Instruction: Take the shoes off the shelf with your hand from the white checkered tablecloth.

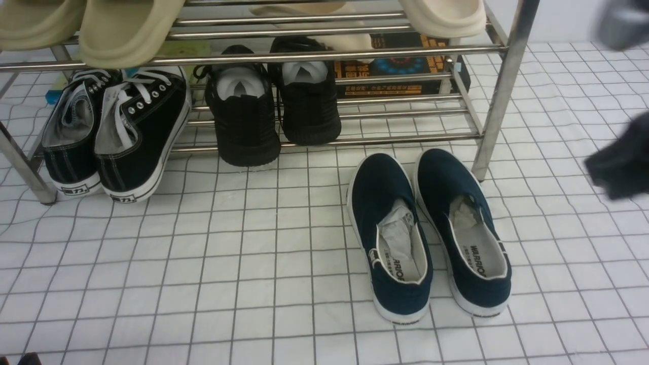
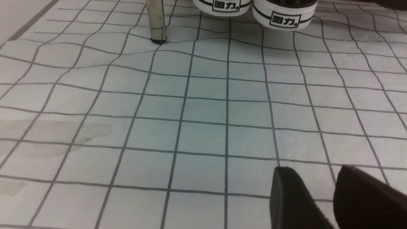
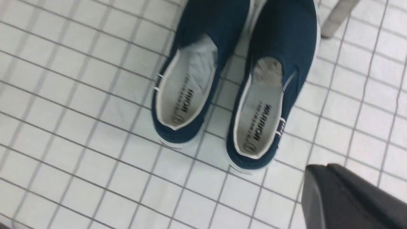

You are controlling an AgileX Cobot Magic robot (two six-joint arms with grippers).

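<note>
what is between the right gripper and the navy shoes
Nothing visible: only checkered tablecloth lies between the right gripper and the navy shoes. The shelf leg stands farther back, off that line.

"WARRIOR" was printed on the light grey insoles [image 3: 259, 124] of the navy-blue canvas slip-on shoes [image 3: 283, 31], just ahead of the right pincer [image 3: 321, 187]. Well ahead of the left pincer [image 2: 321, 194], the white rubber heel patches [image 2: 284, 17] of the black lace-up canvas sneakers [image 1: 144, 126] carried a boxed "回力".
</note>
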